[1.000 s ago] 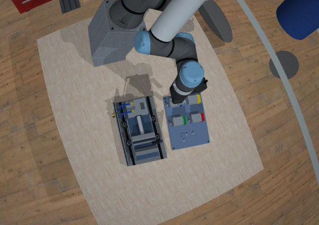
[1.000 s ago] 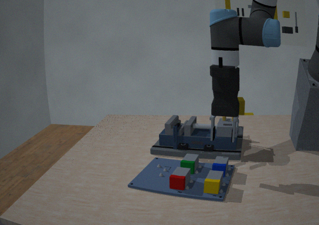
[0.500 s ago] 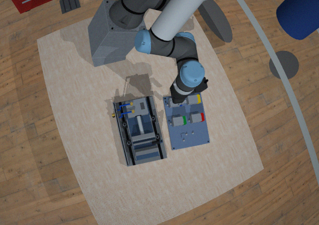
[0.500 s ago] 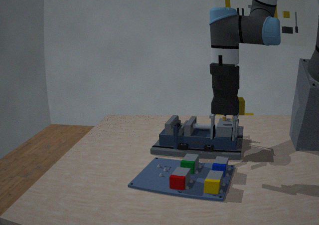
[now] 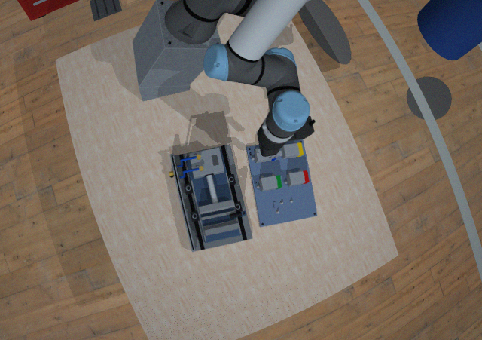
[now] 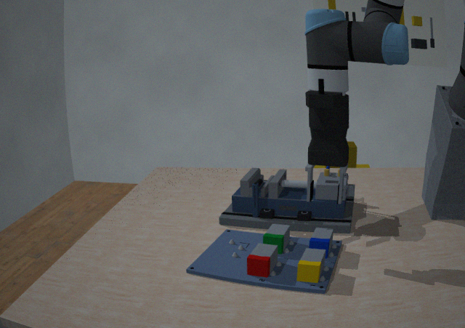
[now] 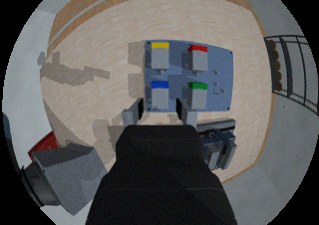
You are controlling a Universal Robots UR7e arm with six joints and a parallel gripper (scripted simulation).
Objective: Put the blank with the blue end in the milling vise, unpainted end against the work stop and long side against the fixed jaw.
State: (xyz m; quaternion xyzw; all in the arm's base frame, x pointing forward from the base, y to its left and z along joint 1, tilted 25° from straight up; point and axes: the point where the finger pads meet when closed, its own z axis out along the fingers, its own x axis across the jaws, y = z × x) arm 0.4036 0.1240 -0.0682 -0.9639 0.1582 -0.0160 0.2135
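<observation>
The blank with the blue end (image 5: 261,156) (image 6: 320,244) (image 7: 159,97) lies on the blue plate (image 5: 288,215) (image 6: 210,257) (image 7: 224,71), at a corner beside the yellow-ended blank. My gripper (image 6: 325,201) (image 7: 159,105) is open and empty, pointing down above the blue-ended blank, with a gap in height. In the top view the gripper body hides its fingers and part of this blank. The milling vise (image 5: 221,182) (image 6: 289,207) (image 7: 214,140) stands beside the plate. Its fixed jaw (image 5: 222,231) (image 6: 249,182) is at the end away from the hoses. Nothing lies between the jaws.
The yellow-ended blank (image 5: 292,150) (image 6: 311,266) (image 7: 159,58), red-ended blank (image 5: 297,178) (image 6: 261,260) (image 7: 198,60) and green-ended blank (image 5: 269,182) (image 6: 276,238) (image 7: 197,97) rest on the plate among small cone pins. Blue hoses (image 5: 190,170) stand at the vise's rear.
</observation>
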